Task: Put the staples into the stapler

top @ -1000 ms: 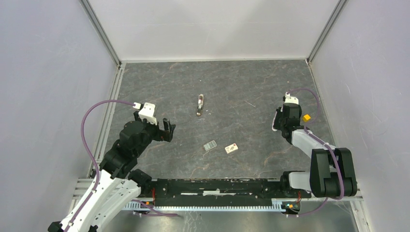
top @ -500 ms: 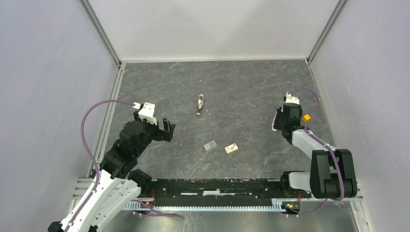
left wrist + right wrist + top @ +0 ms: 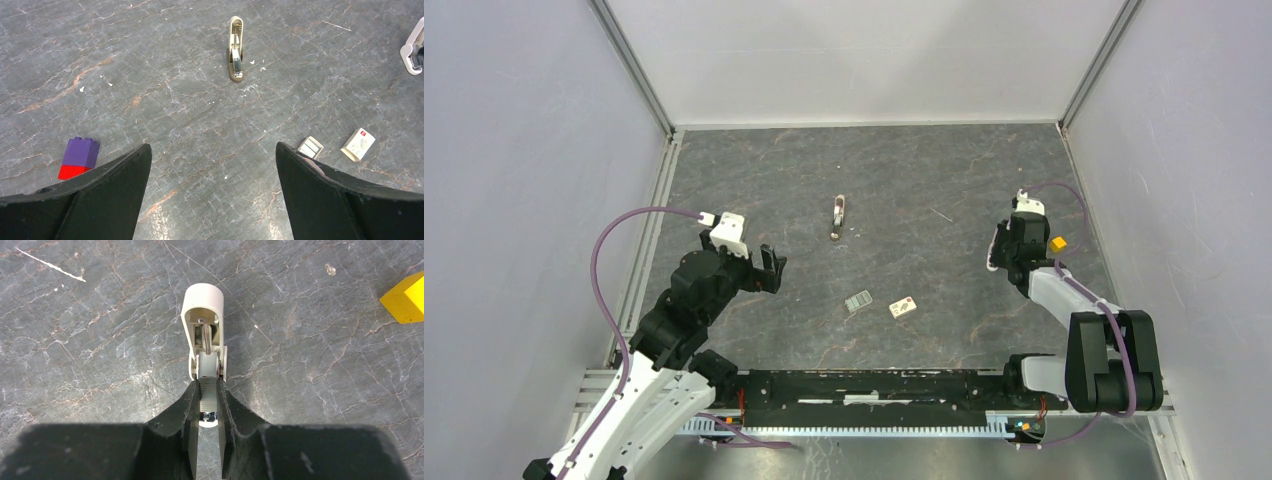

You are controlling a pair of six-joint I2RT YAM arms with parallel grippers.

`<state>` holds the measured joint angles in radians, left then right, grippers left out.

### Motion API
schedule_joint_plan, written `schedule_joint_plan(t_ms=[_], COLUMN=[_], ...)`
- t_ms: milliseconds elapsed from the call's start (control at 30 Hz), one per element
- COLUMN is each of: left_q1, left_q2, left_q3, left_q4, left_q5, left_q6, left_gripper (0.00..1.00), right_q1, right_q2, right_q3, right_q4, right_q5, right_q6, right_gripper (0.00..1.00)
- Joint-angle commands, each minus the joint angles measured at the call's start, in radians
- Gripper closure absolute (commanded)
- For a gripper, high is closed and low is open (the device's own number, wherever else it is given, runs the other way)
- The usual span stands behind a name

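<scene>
Right pincer (image 3: 208, 388) closed narrowly at the stapler (image 3: 202, 300): both fingers grip a grey strip of staples in its open channel, and the cream cover reaches ahead of the tips, its hollow underside and inner rod turned to the camera. This hold probably puts the staples into the channel. Whether the stapler rests on the table (image 3: 924, 170) or hangs just above it cannot be told. A yellow cube (image 3: 407, 302) lies ahead and to the right of this pincer, apart from it and no part of the task. Left pincer (image 3: 212, 146) spread wide and holding nothing, hovering above the table. More staples lie ahead of its right finger and well apart from the right pincer: a grey strip (image 3: 310, 147) with a white box (image 3: 358, 144) just beside it on the outer side, the two not touching. Both lie flat and free, so either could be taken from above. Farther ahead of the left pincer lies a beige stapler-like piece (image 3: 235, 47), and a purple-and-red block (image 3: 79, 157) sits by its left finger. By this reading the loading is under way; the next step would call for the right pincer to let go of the staples.
</scene>
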<state>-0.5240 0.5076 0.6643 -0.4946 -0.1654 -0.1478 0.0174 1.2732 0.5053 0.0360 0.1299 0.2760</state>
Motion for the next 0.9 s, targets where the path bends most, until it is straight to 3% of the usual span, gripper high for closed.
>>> schedule_joint_plan(t_ms=[0,867], left_q1=[0.002,0.002], left_q2=[-0.007,-0.006], left_q3=[-0.001,0.0], left_q4=[0.02,0.021], left_q5=[-0.005,-0.003], left_q6=[0.047,0.048], left_gripper=[0.0,0.0], right_q1=[-0.005,-0.005], right_q2=[-0.025,0.003], right_q3=[0.041,0.007], right_q4=[0.007,0.041], right_q5=[0.008,0.004], right_q6=[0.015,0.038], right_gripper=[0.79,0.79])
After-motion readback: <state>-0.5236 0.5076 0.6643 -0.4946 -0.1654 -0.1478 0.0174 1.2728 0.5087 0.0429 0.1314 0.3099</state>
